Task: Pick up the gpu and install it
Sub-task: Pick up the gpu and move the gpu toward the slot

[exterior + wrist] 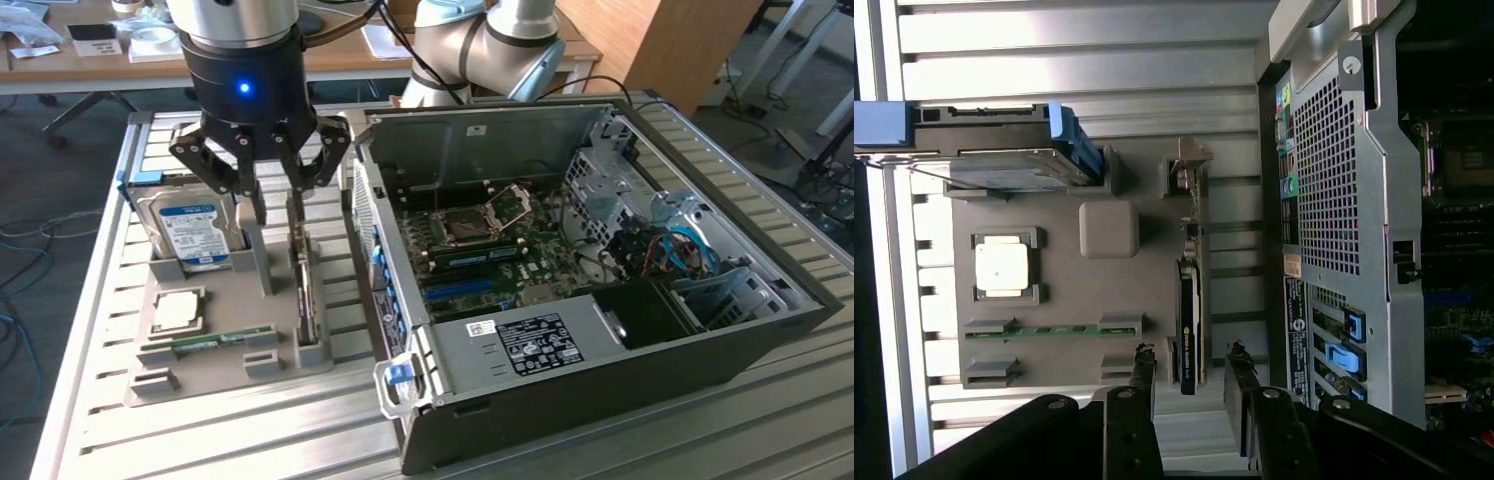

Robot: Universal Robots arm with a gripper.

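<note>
**Pincer spread over the gpu**

I see the pincer (278,222) hanging with its fingers (1143,372) apart above the grey holder (214,385), which lies on the desk (200,440). The gpu (1189,320) stands edge-on in its slot along the holder's edge nearest the open computer case (534,350). In my wrist view one end of the card lies between the two fingers, and they are not closed on it. The hard drive (191,232) stands near the holder's opposite edge.
</note>
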